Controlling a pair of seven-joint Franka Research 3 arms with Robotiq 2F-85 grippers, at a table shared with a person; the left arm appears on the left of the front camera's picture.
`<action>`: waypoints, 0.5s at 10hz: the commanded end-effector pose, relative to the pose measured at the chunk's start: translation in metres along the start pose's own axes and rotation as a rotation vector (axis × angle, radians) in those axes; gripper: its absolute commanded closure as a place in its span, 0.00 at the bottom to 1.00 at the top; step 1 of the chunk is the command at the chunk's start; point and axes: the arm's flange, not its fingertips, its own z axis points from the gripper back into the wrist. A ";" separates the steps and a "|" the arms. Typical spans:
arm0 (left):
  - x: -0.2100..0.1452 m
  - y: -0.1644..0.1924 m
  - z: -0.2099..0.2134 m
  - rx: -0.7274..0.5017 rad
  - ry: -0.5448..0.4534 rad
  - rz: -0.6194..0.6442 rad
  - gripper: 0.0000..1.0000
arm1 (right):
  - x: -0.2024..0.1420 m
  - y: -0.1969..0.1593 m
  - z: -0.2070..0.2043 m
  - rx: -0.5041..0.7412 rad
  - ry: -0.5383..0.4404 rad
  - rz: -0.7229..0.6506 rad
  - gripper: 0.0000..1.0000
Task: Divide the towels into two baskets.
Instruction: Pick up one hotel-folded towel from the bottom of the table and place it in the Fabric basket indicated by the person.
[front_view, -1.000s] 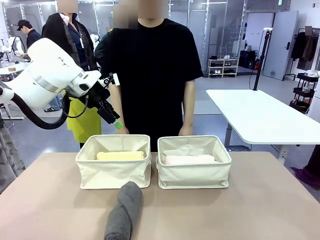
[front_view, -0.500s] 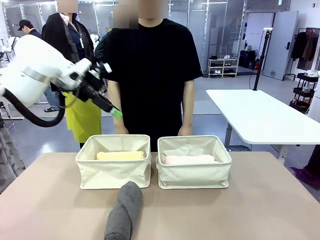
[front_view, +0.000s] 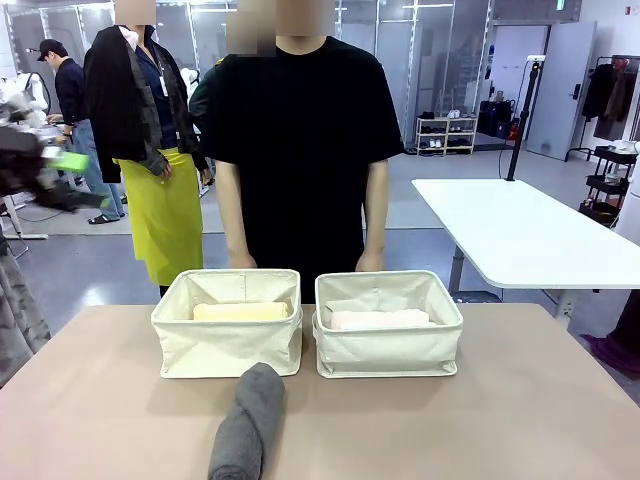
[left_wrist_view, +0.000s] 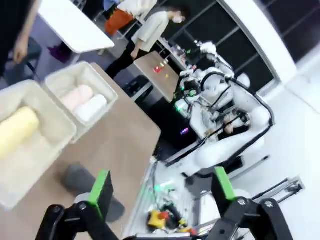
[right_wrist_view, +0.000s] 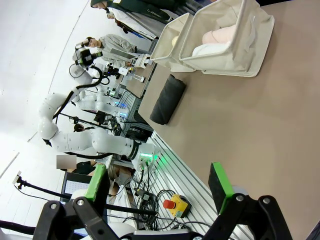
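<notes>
Two cream baskets stand side by side on the table. The left basket (front_view: 225, 350) holds a pale yellow towel (front_view: 240, 311). In the right basket (front_view: 388, 350) lie a pale pink towel (left_wrist_view: 77, 96) and a white towel (left_wrist_view: 93, 107) side by side. A dark grey towel (front_view: 248, 420) lies on the table in front of the baskets. My left gripper (front_view: 75, 180) is a blur at the far left, well clear of the table; its own view shows it open (left_wrist_view: 162, 186) and empty. My right gripper (right_wrist_view: 157, 182) is open and empty, far from the baskets (right_wrist_view: 250, 45).
A person in a black shirt stands right behind the baskets, a hand (front_view: 240, 262) near each back rim. The tan table (front_view: 480, 430) has bare room on both sides of the grey towel. Other people and a white table (front_view: 520, 230) are farther back.
My left arm has swung away from above the left basket to the far left edge of the front view. The towels and baskets have not moved.
</notes>
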 end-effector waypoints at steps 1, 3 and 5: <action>-0.046 -0.016 0.059 0.014 -0.056 0.116 0.00 | 0.000 0.004 0.000 0.008 -0.004 0.003 0.00; -0.101 -0.009 0.143 0.075 -0.226 0.178 0.00 | 0.000 0.004 0.000 0.008 -0.004 0.003 0.00; -0.127 -0.004 0.180 0.095 -0.203 0.158 0.00 | 0.000 0.004 0.000 0.008 -0.004 0.003 0.00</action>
